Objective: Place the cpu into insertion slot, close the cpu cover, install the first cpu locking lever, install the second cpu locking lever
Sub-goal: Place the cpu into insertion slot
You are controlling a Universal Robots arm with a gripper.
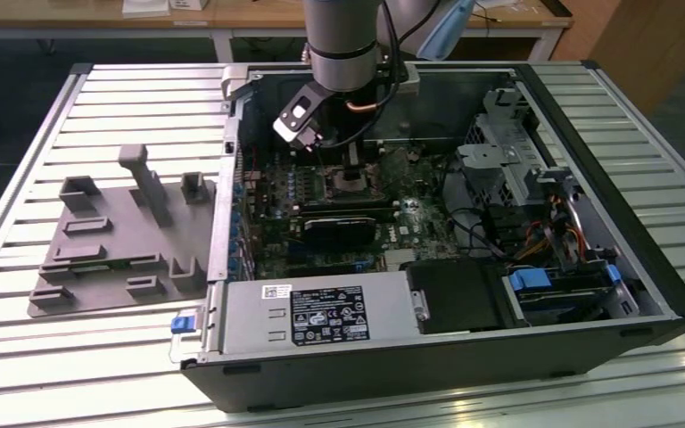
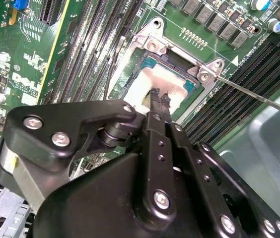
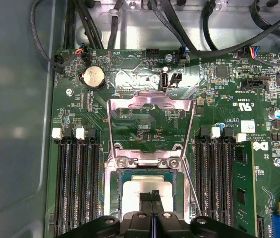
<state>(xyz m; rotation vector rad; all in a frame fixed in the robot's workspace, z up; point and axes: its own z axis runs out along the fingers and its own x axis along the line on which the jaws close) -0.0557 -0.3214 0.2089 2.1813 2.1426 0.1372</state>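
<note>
The cpu (image 3: pixel 137 186), a pale silvery square, lies flat in the insertion slot (image 2: pixel 156 60) on the green board. My gripper (image 3: pixel 153 195) hangs right over the chip's middle, its two black fingertips (image 2: pixel 155 96) pressed together and down at the chip's top, with nothing between them. The cpu cover (image 3: pixel 150 102), a thin silvery frame, stands swung open on the far side of the slot, hinged at two screws. A thin wire locking lever (image 2: pixel 251 92) sticks out free beside the slot. In the exterior view the gripper (image 1: pixel 349 171) reaches down into the open computer case.
Long black memory slots (image 3: pixel 75 183) flank the socket on both sides. A black card (image 1: pixel 342 227) lies just in front of it. The power supply (image 1: pixel 307 316) and drive cage (image 1: pixel 521 152) wall in the board. A grey fixture plate (image 1: pixel 117 241) sits outside the case.
</note>
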